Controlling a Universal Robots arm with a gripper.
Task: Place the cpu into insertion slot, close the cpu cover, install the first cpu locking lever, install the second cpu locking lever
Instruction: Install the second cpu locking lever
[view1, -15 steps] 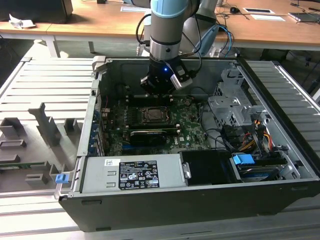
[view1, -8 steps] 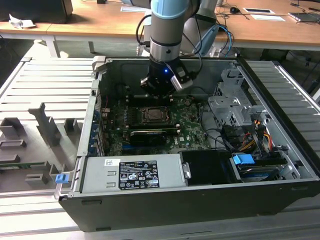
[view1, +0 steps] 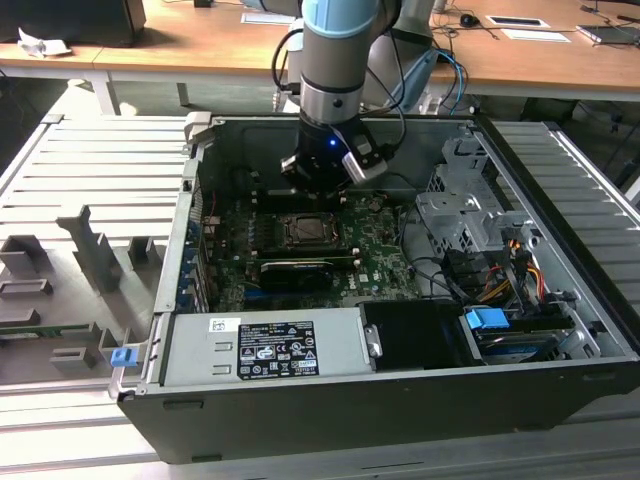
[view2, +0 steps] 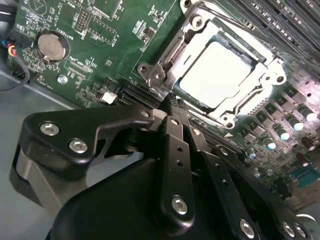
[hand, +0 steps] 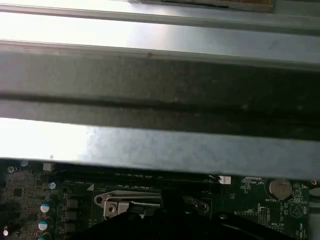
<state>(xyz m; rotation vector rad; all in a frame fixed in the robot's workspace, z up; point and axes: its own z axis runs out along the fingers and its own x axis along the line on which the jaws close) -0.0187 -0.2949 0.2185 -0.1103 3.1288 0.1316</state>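
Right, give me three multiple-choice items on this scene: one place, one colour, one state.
1. Where is the cpu?
A. in the insertion slot
B. on the grey ribbed table
C. on the wooden desk
2. What colour is the circuit board?
A. red
B. green
C. white
3. How is the cpu cover?
A. standing open
B. lying down around the cpu
C. off the board

A: the cpu sits in the insertion slot.
B: the circuit board is green.
B: the cpu cover frames it flat.
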